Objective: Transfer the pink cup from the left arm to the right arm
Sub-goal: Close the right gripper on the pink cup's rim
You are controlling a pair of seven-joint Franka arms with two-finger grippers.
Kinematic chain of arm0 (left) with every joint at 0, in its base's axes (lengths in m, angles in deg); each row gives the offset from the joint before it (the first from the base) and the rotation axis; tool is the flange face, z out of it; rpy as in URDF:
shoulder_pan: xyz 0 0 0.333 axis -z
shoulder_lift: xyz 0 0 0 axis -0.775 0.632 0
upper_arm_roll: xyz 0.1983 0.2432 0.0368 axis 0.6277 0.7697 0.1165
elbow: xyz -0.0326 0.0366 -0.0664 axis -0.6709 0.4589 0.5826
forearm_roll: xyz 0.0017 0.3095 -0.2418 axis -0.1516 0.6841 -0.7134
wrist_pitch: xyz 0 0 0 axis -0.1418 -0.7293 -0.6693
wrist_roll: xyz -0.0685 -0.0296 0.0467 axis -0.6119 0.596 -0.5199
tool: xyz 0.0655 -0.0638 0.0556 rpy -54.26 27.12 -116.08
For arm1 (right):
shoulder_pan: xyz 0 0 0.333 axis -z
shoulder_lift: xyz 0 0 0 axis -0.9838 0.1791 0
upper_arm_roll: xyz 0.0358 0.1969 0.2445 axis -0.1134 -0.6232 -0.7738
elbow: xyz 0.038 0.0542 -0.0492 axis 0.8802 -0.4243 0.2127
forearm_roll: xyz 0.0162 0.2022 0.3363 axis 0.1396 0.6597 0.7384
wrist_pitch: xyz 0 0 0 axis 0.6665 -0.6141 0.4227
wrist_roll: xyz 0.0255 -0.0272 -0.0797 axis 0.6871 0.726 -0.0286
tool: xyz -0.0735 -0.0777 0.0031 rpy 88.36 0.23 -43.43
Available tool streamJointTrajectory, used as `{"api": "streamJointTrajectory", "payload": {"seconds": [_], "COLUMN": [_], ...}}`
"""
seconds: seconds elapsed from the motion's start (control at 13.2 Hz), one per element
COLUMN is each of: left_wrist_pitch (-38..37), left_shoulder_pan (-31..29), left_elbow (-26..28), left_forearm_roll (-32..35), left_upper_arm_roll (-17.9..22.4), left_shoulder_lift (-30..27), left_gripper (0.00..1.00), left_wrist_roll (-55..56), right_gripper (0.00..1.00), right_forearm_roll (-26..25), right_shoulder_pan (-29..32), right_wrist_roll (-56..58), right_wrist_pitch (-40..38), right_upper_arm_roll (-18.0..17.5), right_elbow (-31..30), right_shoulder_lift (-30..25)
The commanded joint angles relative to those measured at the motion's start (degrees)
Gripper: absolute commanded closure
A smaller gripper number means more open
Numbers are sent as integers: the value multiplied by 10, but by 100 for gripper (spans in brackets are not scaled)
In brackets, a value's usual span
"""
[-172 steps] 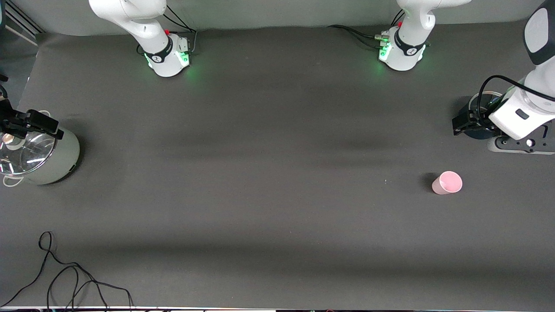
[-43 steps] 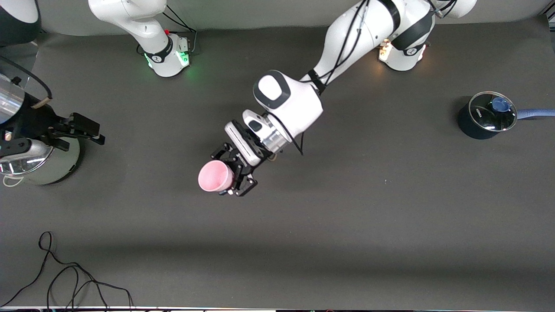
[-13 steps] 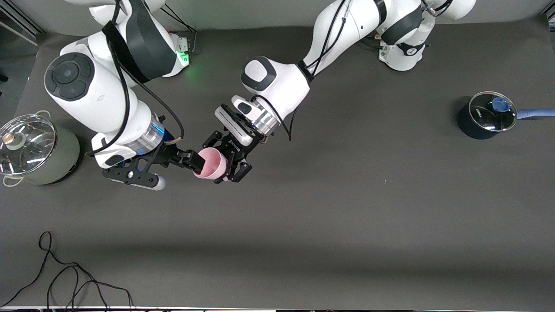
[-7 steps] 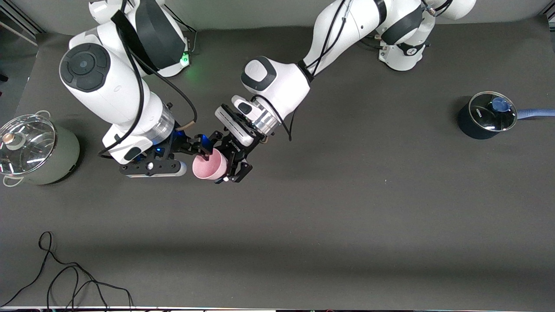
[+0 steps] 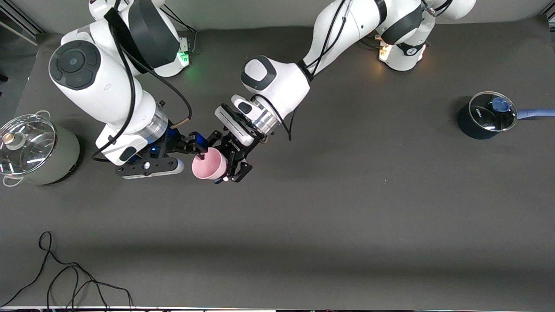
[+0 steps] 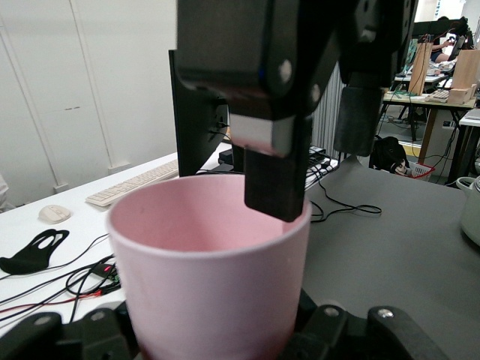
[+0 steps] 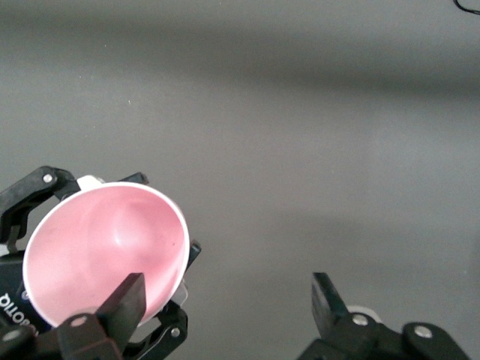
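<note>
The pink cup (image 5: 209,164) hangs over the middle of the table, tipped with its mouth toward the front camera. My left gripper (image 5: 224,158) is shut on the cup's body, one finger on each side. My right gripper (image 5: 200,146) has come in at the cup's mouth and is open. In the left wrist view one of its fingers (image 6: 274,176) reaches down inside the pink cup (image 6: 210,277) and the other stays outside the rim. The right wrist view shows the pink cup (image 7: 105,247) by one finger, with my right gripper (image 7: 229,300) wide apart.
A grey-green pot with a glass lid (image 5: 39,151) stands at the right arm's end of the table. A dark blue saucepan with a lid (image 5: 483,117) stands at the left arm's end. A black cable (image 5: 65,277) lies near the front edge.
My right gripper has come across and down to the cup's rim, and one finger now reaches into the mouth. The left gripper has lifted the cup off the table and brought it to the middle.
</note>
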Motion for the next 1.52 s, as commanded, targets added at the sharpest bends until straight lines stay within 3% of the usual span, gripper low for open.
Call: {"api": "streamJointTrajectory", "payload": {"seconds": [0.0,0.46,0.83,0.99,1.14,1.29,1.44], "left_wrist_pitch": [9,9,9,9,9,9,9], "left_shoulder_pan": [7,7,6,6,6,5,4], "left_elbow": [2,2,2,3,3,2,4], "left_forearm_roll": [0,0,0,0,0,0,0], "left_upper_arm_roll": [9,9,9,9,9,9,9], "left_shoulder_lift": [-8,-8,-8,-8,-8,-8,-8], "left_gripper": [100,100,100,100,100,100,100], "left_wrist_roll": [12,12,12,12,12,12,13], "right_gripper": [21,80,80,72,72,95,100], "right_forearm_roll": [-7,-5,-5,-4,-1,2,12], "right_shoulder_pan": [0,1,1,1,0,0,1], "right_wrist_roll": [12,8,8,8,7,4,4], "right_wrist_pitch": [14,14,14,14,17,18,18], "right_upper_arm_roll": [2,2,2,2,2,1,2], "right_elbow": [-4,-4,-4,-5,-6,-6,-6], "right_shoulder_lift": [1,0,0,0,0,1,1]}}
